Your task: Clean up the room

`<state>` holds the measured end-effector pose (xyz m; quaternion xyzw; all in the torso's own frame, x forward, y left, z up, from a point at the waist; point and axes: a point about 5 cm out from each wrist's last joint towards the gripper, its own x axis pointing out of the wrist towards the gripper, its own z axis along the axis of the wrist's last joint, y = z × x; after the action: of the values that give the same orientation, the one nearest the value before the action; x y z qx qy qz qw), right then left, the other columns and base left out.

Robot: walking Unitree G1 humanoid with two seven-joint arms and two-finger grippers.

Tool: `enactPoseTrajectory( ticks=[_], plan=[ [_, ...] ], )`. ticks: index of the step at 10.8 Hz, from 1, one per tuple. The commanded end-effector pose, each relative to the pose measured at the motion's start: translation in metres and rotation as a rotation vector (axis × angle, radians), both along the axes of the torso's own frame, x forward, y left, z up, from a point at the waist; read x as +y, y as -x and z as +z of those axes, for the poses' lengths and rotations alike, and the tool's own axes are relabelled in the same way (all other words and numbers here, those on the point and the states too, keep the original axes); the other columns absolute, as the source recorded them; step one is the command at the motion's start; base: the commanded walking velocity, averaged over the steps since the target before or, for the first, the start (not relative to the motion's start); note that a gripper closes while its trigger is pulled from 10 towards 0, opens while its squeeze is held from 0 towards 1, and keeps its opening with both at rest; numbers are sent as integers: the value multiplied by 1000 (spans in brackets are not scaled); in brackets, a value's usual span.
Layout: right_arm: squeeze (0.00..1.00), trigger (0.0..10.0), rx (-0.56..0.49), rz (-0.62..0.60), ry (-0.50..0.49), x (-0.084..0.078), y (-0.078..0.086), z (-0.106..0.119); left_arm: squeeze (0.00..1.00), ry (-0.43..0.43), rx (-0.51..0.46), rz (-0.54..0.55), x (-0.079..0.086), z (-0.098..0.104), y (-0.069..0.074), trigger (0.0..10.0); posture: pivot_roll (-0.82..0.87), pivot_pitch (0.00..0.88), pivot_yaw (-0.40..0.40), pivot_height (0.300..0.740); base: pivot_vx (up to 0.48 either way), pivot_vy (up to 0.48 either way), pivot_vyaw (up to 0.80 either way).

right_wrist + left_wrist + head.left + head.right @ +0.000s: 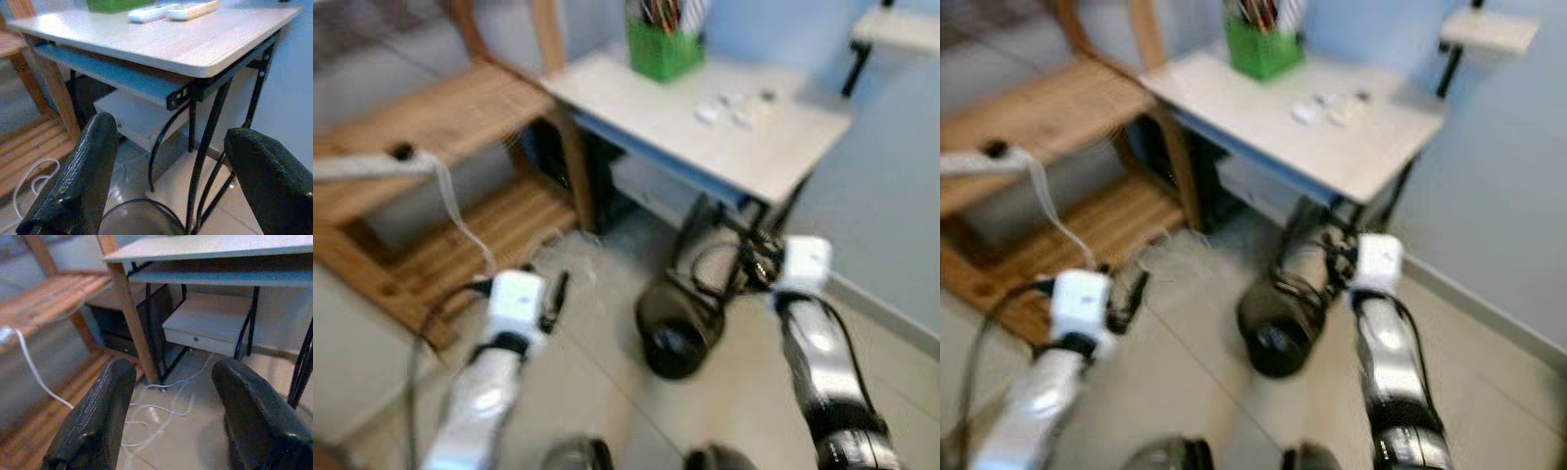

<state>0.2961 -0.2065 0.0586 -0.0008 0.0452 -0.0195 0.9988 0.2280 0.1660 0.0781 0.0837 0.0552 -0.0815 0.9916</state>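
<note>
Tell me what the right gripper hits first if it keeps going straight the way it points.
Probably the desk's black metal leg, centred between the open right gripper fingers, under the desk top; depth is unclear.

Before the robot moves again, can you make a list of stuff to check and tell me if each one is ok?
1. Left gripper free: ok. Its fingers are apart with nothing between them.
2. Right gripper free: ok. Open and empty, pointed at the desk's underside.
3. Floor ahead: not ok. A white cable lies looped on the tiles by the wooden shelf, and a round black bin sits near the desk leg.
4. Things to tidy on the desk: ok. Small white items lie beside the green pen holder.
5. Clear view: not ok. The head views are blurred.
6. What the white items are: cannot tell.
</note>
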Motion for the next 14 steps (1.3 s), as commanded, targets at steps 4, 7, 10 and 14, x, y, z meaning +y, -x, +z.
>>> enactPoseTrajectory(
  ticks=[4, 7, 10, 14],
  plan=[
    [0, 10000, -21, -5, 10, -12, 39, -14, 0, -245, -212, -193, 14, 27, 15, 10000, -85, 0, 129, 740, 0, 0, 0],
    [0, 10000, -25, 30, -13, 6, 25, -7, 0, -228, -299, -297, -17, 43, 5, 10000, -93, 0, 128, 740, 0, 0, 0],
    [0, 10000, -16, 62, -13, 14, 14, -3, 0, 29, -189, -52, -13, 26, -8, 10000, -92, 0, 123, 740, 0, 0, -694],
    [0, 10000, -47, 116, 51, 22, 8, 4, 0, 112, -180, 63, -7, 9, -20, 10000, -129, 0, 86, 740, 0, 0, -655]
  ],
)
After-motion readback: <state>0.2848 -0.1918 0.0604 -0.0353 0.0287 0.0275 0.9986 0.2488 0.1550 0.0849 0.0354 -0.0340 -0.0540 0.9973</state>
